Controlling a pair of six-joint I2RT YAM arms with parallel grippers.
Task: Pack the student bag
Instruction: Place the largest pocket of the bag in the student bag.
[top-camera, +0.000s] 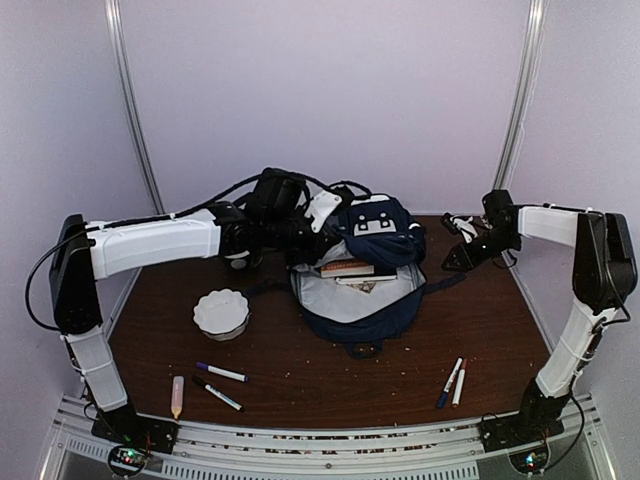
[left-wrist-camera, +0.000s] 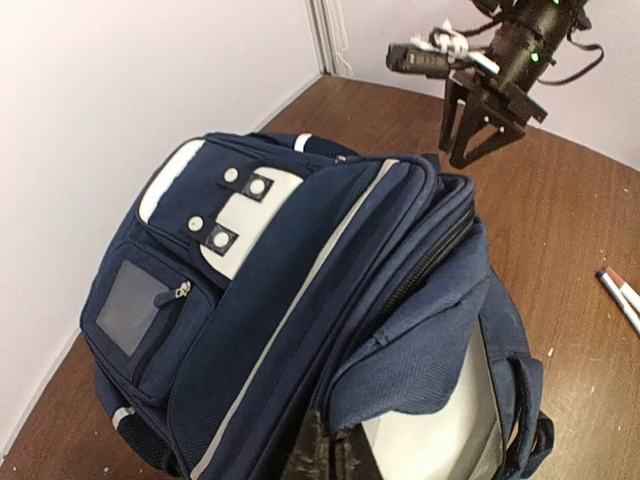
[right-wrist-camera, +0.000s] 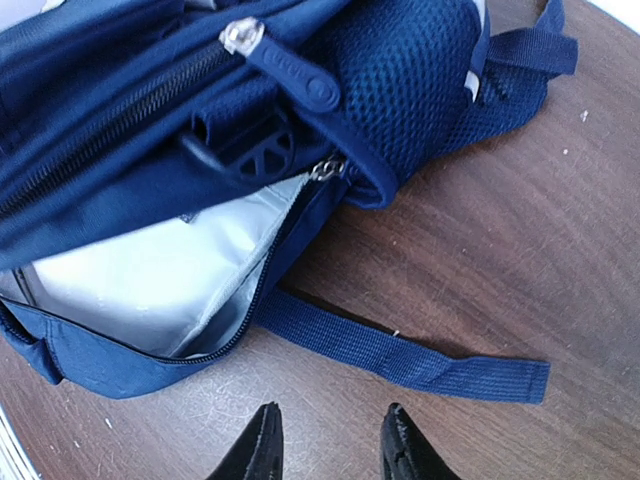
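**Student bag, open, centre-rear of table**

Item: student bag (top-camera: 385, 235), navy with thin white stripes and white buckle patches on the front pocket. It lies on the brown table (top-camera: 320, 395) toward the back. The main compartment is unzipped, showing pale grey lining, and books (top-camera: 347, 268) rest inside the mouth. One loose strap (right-wrist-camera: 400, 350) trails flat on the wood at the bag's right.

Left gripper (top-camera: 322, 240): closed, set against the upper left edge of the bag's opening. Whether fabric is pinched cannot be told.

Right gripper (right-wrist-camera: 328, 440): fingers parted, nothing between them, hanging over bare wood just beside the bag's right side and apart from the strap.

Other contents of the table:
- white scalloped bowl (top-camera: 221, 313), left of the bag
- two markers (top-camera: 221, 372) and a small pale tube (top-camera: 177, 396), front left
- two pens (top-camera: 453, 383), front right
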